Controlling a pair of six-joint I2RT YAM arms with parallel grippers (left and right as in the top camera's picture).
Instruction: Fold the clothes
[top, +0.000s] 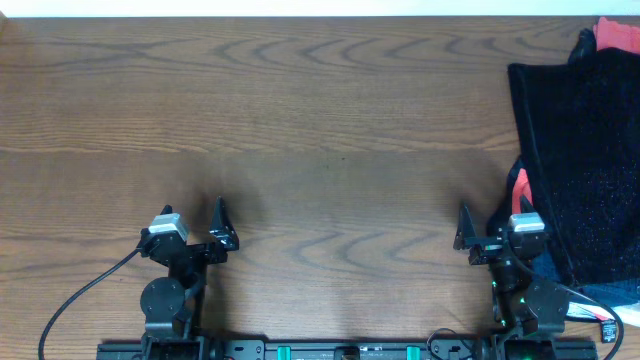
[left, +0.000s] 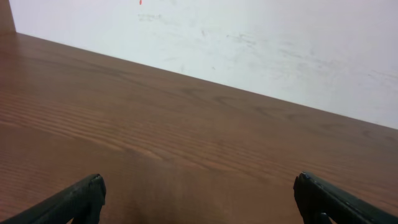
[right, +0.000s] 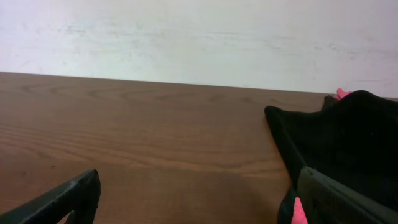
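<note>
The clothes (top: 585, 150), a black, fuzzy, faintly speckled garment, lie at the table's right edge and are partly cut off by the frame. In the right wrist view the clothes (right: 348, 137) spread out ahead on the right, just past the right finger. My right gripper (top: 505, 232) (right: 199, 183) stands open near the front edge, just left of the garment, with bare wood and the garment's edge between its fingers. Far from the clothes, my left gripper (top: 183, 228) (left: 199, 186) is open at the front left, holding nothing.
Red cloth shows behind the garment's far corner (top: 615, 35) and as a strip at its near left edge (top: 520, 185) (right: 297, 211). A blue cloth edge (top: 605, 292) shows under the garment at the front right. A pale wall (left: 249, 37) runs behind the wooden table (top: 320, 120).
</note>
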